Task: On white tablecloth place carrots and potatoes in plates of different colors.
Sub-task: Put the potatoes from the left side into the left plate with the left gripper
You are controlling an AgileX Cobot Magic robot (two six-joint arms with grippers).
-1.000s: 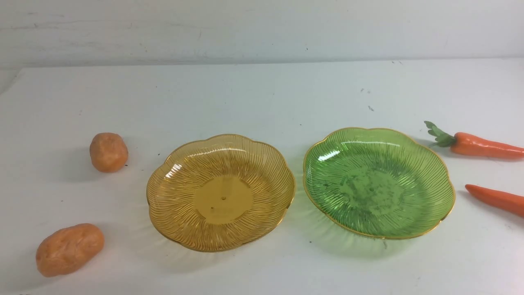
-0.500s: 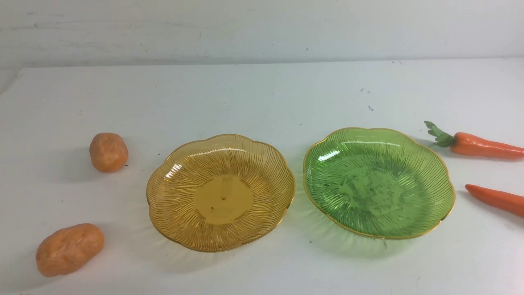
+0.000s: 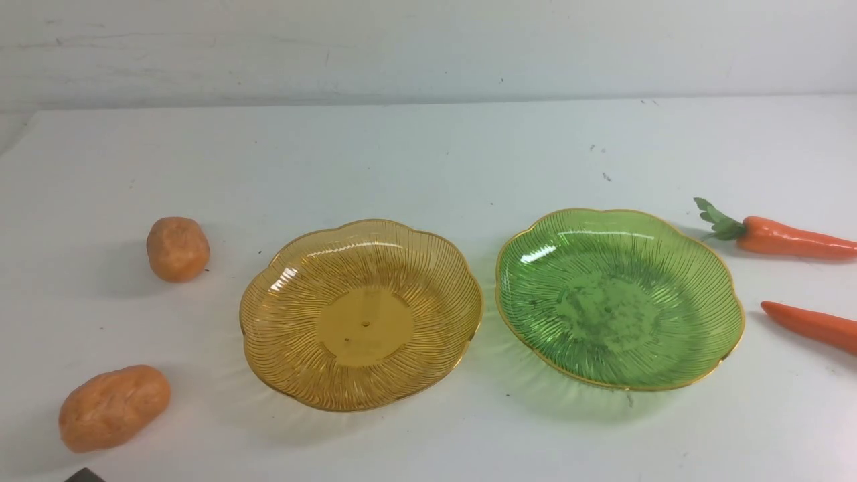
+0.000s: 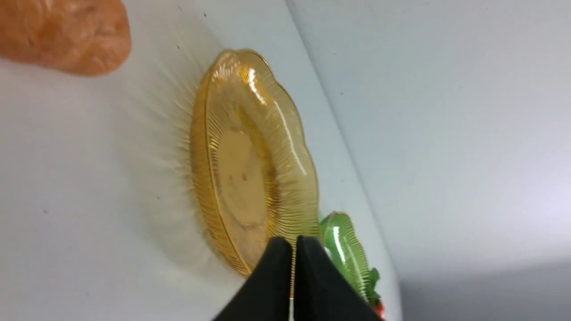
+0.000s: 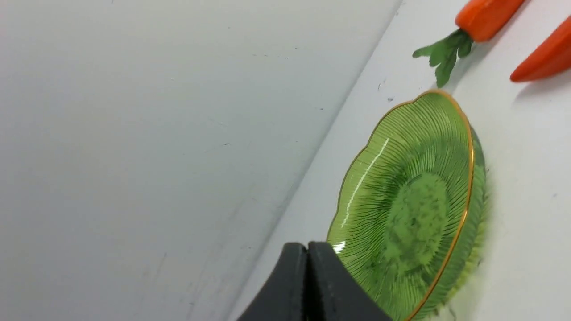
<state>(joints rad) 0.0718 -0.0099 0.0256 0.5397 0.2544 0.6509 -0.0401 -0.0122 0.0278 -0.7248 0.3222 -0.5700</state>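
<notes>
A pale, faintly marked wall (image 3: 428, 50) was seen behind the white tablecloth (image 3: 428, 161), on which dark specks were scattered. The amber plate (image 3: 365, 325) was set just beside the green plate (image 3: 609, 311), at its left. To the left of the amber plate, the rounder potato (image 3: 177, 249) was placed farther back and the longer potato (image 3: 114, 408) nearer. To the right of the green plate, the leafy-topped carrot (image 3: 797, 239) was laid behind the other carrot (image 3: 813, 324), which was partly cut off by the front view's edge. The left gripper (image 4: 294, 243) and the right gripper (image 5: 307, 247) were both held with their fingers together, nothing clamped between them.
</notes>
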